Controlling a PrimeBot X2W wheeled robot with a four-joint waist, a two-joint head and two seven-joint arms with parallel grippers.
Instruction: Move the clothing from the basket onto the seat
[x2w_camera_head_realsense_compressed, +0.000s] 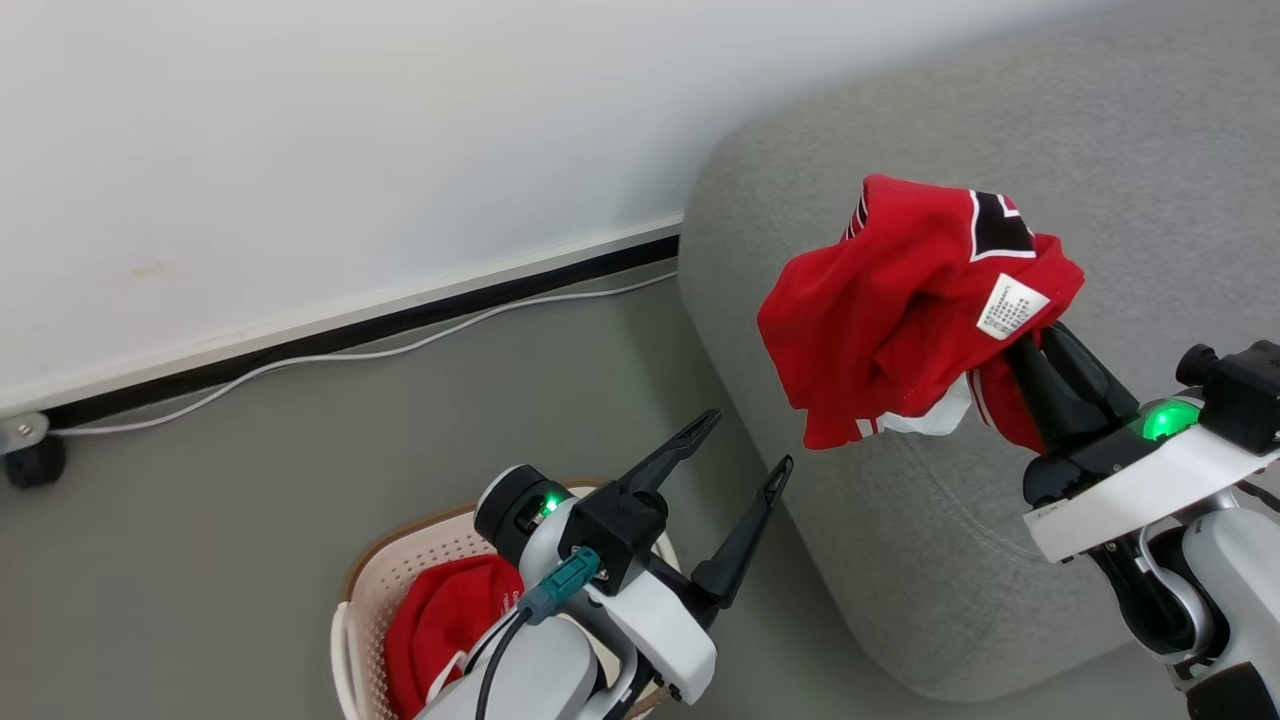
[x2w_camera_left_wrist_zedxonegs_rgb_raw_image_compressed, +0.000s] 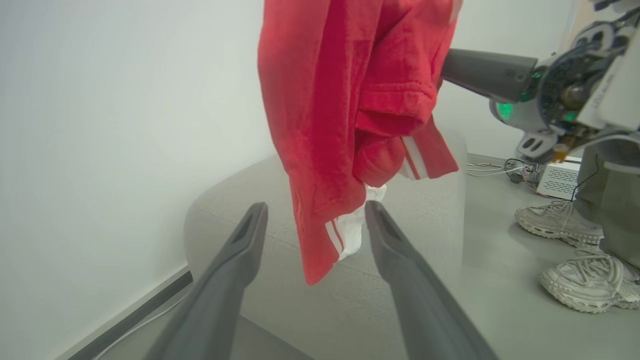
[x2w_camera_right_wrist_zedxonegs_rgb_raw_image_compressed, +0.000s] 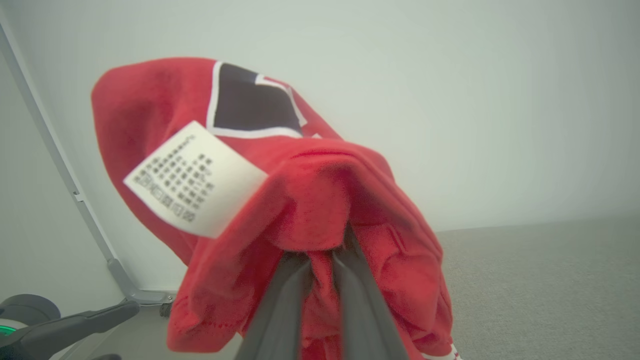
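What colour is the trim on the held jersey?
White, on the red jersey; clearest in the left wrist view.

Red jersey (x2w_camera_right_wrist_zedxonegs_rgb_raw_image_compressed: 320, 195) (white tag (x2w_camera_right_wrist_zedxonegs_rgb_raw_image_compressed: 195, 177)) in right tool (x2w_camera_right_wrist_zedxonegs_rgb_raw_image_compressed: 322, 257)

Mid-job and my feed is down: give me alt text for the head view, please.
The right gripper, shut on a red jersey, holds it bunched in the air over the grey sofa. The left gripper is open and empty above the basket on the floor, where another red jersey lies.
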